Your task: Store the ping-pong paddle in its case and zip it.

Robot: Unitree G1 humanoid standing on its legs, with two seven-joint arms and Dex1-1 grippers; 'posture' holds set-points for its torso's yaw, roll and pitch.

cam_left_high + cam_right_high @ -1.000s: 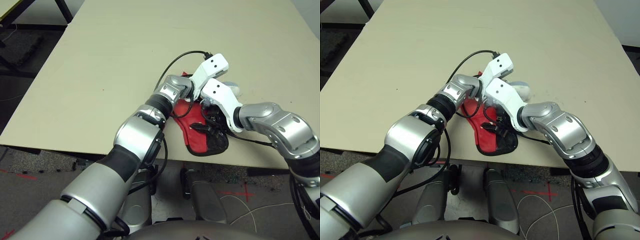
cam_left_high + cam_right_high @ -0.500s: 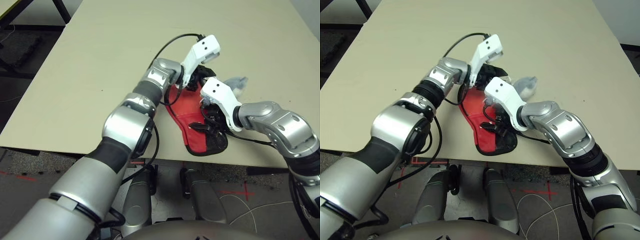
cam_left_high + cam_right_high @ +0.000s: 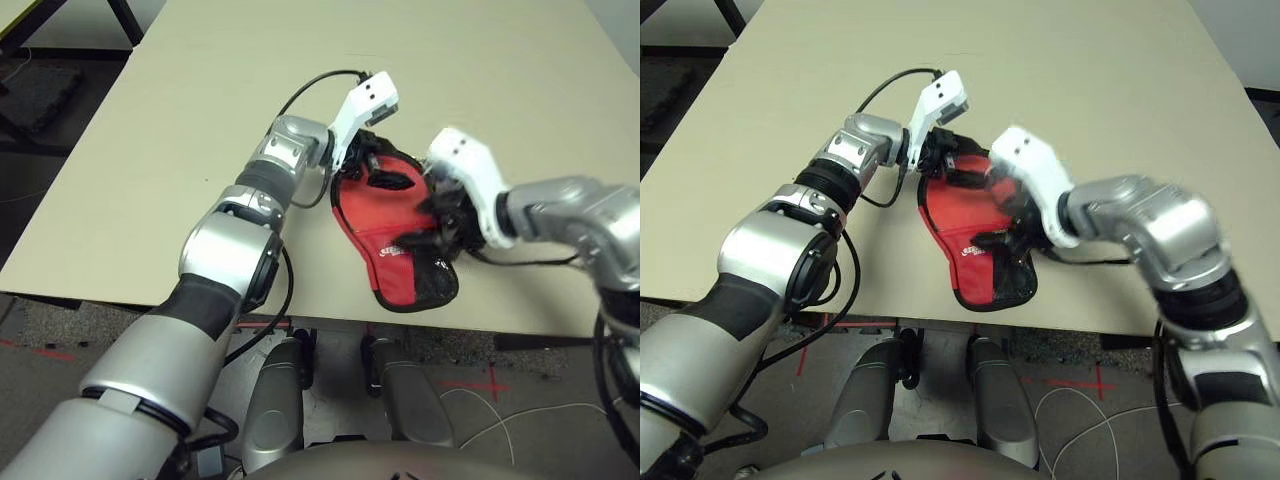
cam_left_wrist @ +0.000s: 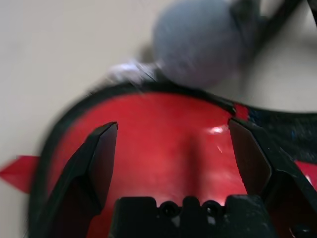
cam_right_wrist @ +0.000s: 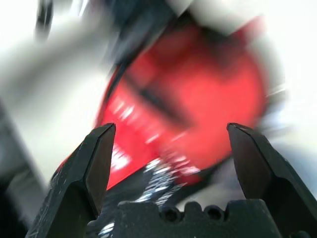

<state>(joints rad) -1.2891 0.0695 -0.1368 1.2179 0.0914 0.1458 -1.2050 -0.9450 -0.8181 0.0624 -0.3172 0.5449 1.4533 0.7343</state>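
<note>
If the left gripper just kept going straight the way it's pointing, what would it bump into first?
Probably the red case: it lies in line beyond the left gripper's open fingers, though how near is unclear.

left gripper (image 4: 173,171) wide open, right gripper (image 5: 172,173) wide open, both tilted well away from straight down, silver left arm (image 3: 222,260) and silver right arm (image 3: 1155,235) reaching forward and inward
</note>
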